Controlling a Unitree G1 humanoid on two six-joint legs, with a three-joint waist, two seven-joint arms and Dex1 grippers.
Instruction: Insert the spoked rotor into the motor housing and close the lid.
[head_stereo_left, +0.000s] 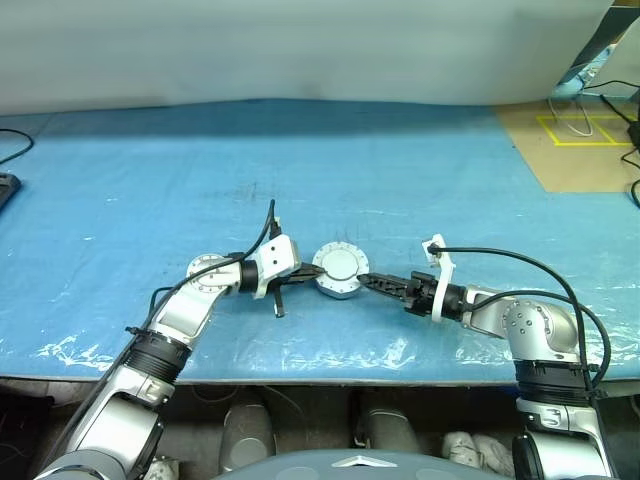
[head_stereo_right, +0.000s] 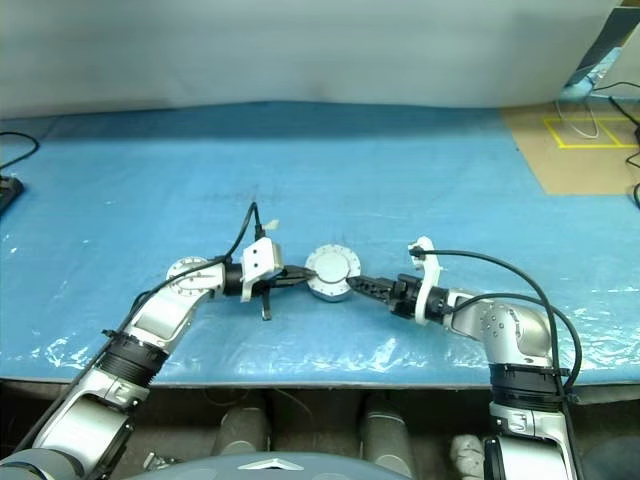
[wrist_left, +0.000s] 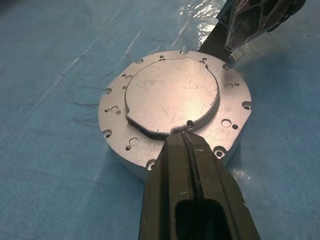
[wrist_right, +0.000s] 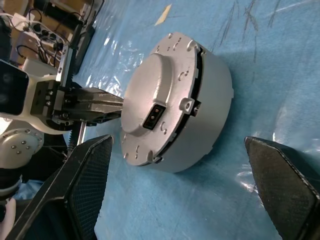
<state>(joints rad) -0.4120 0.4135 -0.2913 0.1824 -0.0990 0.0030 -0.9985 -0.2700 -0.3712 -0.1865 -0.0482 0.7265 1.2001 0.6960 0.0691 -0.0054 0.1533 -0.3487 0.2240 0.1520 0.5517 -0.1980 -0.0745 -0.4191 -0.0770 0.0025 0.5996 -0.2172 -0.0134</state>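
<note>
The left gripper (wrist_left: 186, 134) is being kept fully closed, its joined tips resting on the top of the lid (wrist_left: 172, 92), at the near edge of the raised centre disc; nothing is being gripped, and this is being read as a press to hold the lid down. The right gripper (wrist_right: 180, 150) is being held wide open, empty, its two black fingers (wrist_right: 87, 170) flanking the motor housing (wrist_right: 210, 115) without touching it, seemingly readied to steady the body. The assembly is sitting on the blue table cover (head_stereo_left: 150, 170), near the middle of its front edge, between the two grippers. The lid is showing as a pale scratched silver disc with small holes round its rim, already seated on the plain grey cylindrical housing. The spoked rotor is presumably being enclosed inside.
</note>
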